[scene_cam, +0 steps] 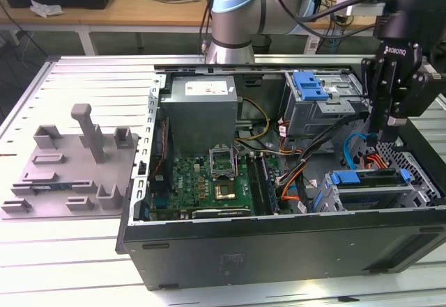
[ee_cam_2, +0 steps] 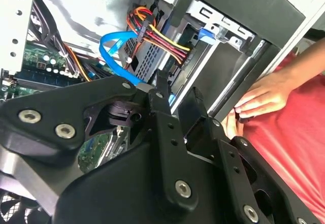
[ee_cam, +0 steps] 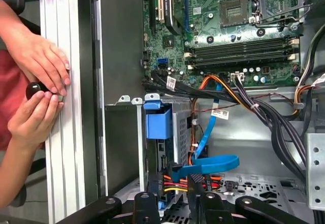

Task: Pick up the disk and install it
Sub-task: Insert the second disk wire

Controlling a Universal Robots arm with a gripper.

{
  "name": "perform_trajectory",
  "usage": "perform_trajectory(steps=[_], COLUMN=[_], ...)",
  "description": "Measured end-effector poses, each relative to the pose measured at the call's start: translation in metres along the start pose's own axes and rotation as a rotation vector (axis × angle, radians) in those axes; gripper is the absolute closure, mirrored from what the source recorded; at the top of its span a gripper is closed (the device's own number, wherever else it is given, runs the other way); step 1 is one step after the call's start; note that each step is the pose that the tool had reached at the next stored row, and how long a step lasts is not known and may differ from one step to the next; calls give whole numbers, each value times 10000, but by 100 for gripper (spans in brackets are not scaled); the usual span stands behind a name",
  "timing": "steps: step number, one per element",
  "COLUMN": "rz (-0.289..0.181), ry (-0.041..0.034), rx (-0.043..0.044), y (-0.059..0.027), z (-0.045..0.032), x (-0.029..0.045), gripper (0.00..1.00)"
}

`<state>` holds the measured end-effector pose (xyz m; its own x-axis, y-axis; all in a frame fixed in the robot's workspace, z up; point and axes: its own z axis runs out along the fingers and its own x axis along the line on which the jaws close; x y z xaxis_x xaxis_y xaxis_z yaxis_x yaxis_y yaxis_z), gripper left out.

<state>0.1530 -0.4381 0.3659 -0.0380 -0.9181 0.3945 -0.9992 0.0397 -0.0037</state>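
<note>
The disk (scene_cam: 366, 182) lies seated in the lower drive cage at the exterior view's right end of the open computer case. Blue carrier tabs show at its ends. In the first wrist view the disk's blue carrier tab (ee_cam: 158, 121) stands up from the cage slot. My gripper (scene_cam: 387, 134) hangs just above and behind that cage, among the cables. Both wrist views show the gripper (ee_cam: 170, 198) (ee_cam_2: 177, 89) with a narrow gap between its black fingers (ee_cam_2: 161, 97). Nothing is held in that gap.
A lone blue caddy (scene_cam: 310, 84) sits on the upper cage, near the grey power supply (scene_cam: 202, 108) and green motherboard (scene_cam: 216, 182). A blue flat cable (ee_cam: 213, 164) and red-yellow wires loop close by. A person's hands (ee_cam: 40, 66) rest on the table rail. A grey fixture (scene_cam: 77, 161) lies at the exterior view's left.
</note>
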Motion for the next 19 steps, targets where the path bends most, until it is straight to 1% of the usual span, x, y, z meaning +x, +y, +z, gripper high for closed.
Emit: perform_trajectory(steps=[3, 4, 8, 13, 14, 15, 16, 18, 19], rz=[0, 0, 1, 2, 2, 1, 0, -1, -1], ry=[153, 167, 169, 163, 148, 100, -5, -119, -149], rx=[6, 7, 7, 11, 10, 8, 4, 0, -1], y=[19, 23, 38, 44, 45, 45, 44, 44, 44], z=[9, 15, 38, 43, 43, 44, 44, 43, 35], x=[-20, -22, -31, -33, -33, -33, -29, -25, -21], gripper=[64, 64, 64, 64, 64, 64, 64, 64, 64])
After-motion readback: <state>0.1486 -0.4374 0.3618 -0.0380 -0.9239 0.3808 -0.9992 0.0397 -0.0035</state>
